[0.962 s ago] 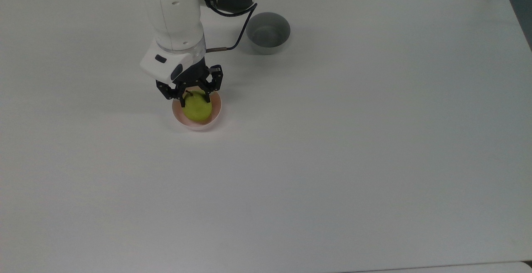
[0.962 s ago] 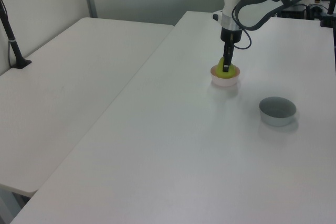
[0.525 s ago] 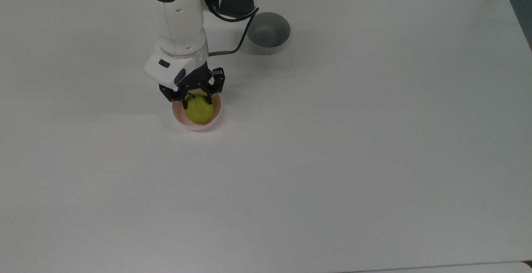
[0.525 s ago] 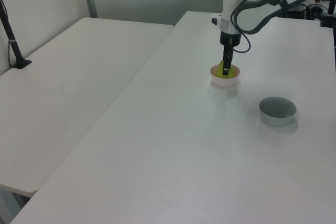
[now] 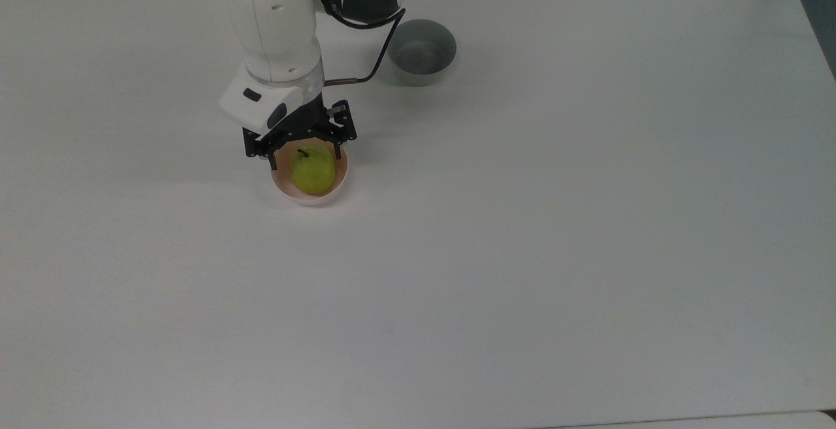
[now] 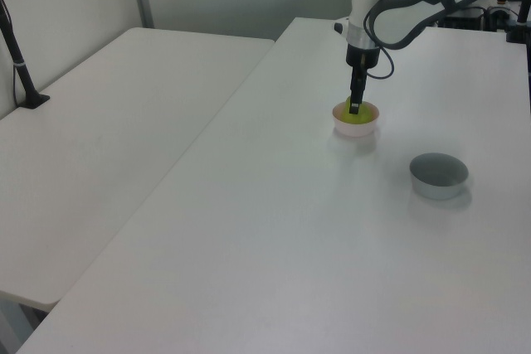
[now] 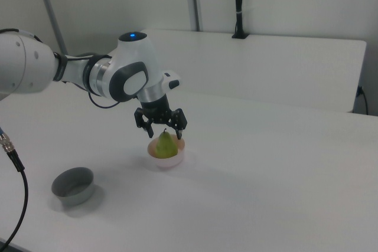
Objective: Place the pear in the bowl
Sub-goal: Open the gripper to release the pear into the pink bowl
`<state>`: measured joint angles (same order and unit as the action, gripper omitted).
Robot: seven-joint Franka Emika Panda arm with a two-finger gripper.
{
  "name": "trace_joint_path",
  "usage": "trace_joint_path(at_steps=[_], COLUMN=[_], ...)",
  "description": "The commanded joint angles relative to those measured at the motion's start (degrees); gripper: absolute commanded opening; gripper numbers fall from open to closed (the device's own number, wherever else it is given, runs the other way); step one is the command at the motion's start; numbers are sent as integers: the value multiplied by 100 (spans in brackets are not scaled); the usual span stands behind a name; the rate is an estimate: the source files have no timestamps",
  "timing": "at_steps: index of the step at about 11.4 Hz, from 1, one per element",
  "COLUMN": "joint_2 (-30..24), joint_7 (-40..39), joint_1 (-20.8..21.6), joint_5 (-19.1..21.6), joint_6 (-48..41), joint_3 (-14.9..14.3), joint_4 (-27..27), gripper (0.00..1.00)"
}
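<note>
The yellow-green pear [image 5: 313, 170] stands upright inside the pale pink bowl [image 5: 285, 189], its dark stem pointing up. In the right view the pear [image 7: 166, 144] rises above the rim of the bowl [image 7: 171, 161]. My gripper [image 5: 304, 153] hangs just over the pear's top and is open, one finger on each side of the stem and clear of the fruit. The right view shows the gripper [image 7: 164, 134] spread wide above the pear. In the left view the gripper [image 6: 354, 107] hangs over the bowl [image 6: 349, 128] with the pear [image 6: 356, 117] in it.
A grey bowl [image 5: 421, 51] sits empty on the white table [image 5: 522, 233] toward the top view's upper middle, behind the arm's cable. It also appears as the grey bowl [image 6: 439, 176] and the grey bowl [image 7: 73, 186]. A second table [image 6: 99, 147] adjoins.
The fingers, shut on the pear earlier, have spread apart and let it go. The pear has settled lower into the pink bowl and the gripper has lifted slightly.
</note>
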<state>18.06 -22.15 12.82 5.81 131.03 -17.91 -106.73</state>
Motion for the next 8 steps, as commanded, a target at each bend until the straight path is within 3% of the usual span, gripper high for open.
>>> trace_joint_path(at_steps=[1, 5, 8], joint_2=[-311, -724, -1259], joint_7=[114, 114, 131], joint_1=[-25, -236, -385], joint_5=[-27, -36, -28], joint_6=[-952, -2534, -3424], joint_3=[-10, -19, -11], joint_4=[414, 1197, 1435], gripper=[100, 100, 100])
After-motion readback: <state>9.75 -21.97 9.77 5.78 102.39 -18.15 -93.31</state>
